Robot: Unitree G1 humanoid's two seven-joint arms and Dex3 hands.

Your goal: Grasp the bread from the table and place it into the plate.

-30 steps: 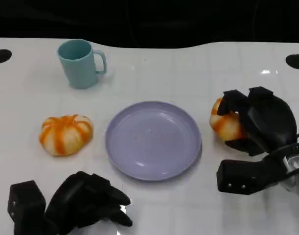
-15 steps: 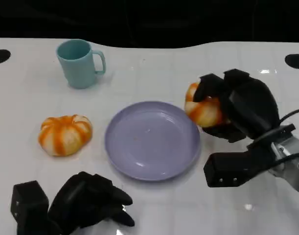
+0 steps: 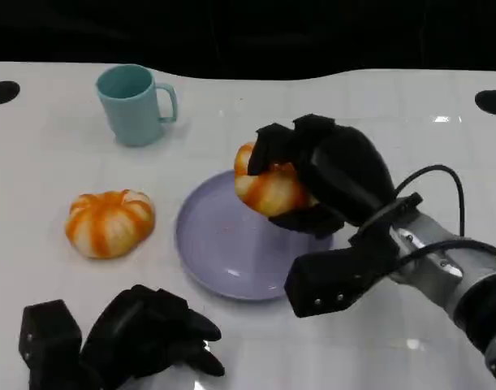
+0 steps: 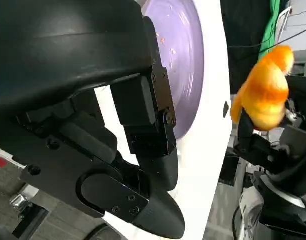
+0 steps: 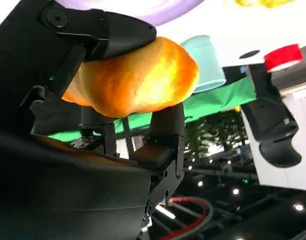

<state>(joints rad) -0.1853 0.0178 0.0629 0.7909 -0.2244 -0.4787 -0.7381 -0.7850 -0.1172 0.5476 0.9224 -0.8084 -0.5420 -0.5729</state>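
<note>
- Two orange breads: one (image 3: 270, 188) gripped in the right hand (image 3: 329, 175), one (image 3: 109, 223) just ahead of the left hand (image 3: 142, 333).
- One purple plate (image 3: 223, 260).
- One teal mug (image 3: 134, 106).

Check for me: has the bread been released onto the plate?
No, the right robot hand grips the bread above the plate.
</note>
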